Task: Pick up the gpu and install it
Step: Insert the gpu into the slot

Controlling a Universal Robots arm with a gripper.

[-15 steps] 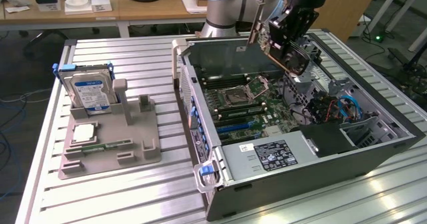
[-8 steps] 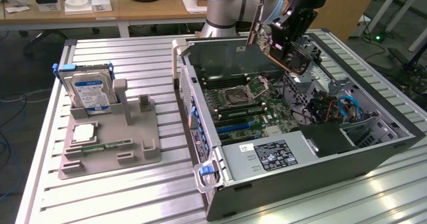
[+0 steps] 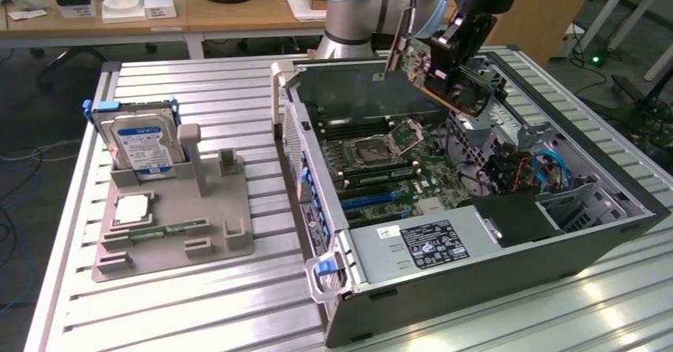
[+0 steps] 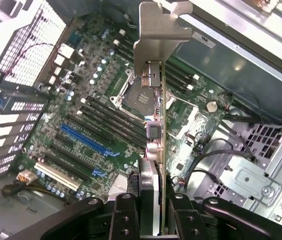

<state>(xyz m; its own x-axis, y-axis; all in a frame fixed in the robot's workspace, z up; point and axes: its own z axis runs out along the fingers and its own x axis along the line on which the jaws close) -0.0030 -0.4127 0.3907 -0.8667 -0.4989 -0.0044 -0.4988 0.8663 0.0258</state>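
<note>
grip: gripper (image 4: 149, 207) fingers (image 4: 123, 215) pinch gpu (image 3: 458, 88), tilted, exterior view's upper right
risk: tilt could make us snag bracket (image 4: 155, 35) on case (image 3: 494, 277)

gpu (image 3: 447, 75) above the open case (image 3: 526, 269), tray (image 3: 173, 251) at the exterior view's left.

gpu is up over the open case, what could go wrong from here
1. The gpu hangs tilted in the gripper above the case. Lowered at that angle, it may miss the blue slot and scrape the motherboard.
2. Its metal bracket looks close to the case wall and could strike it.
3. The grip is on one edge, so the card might pivot or slip.
</note>
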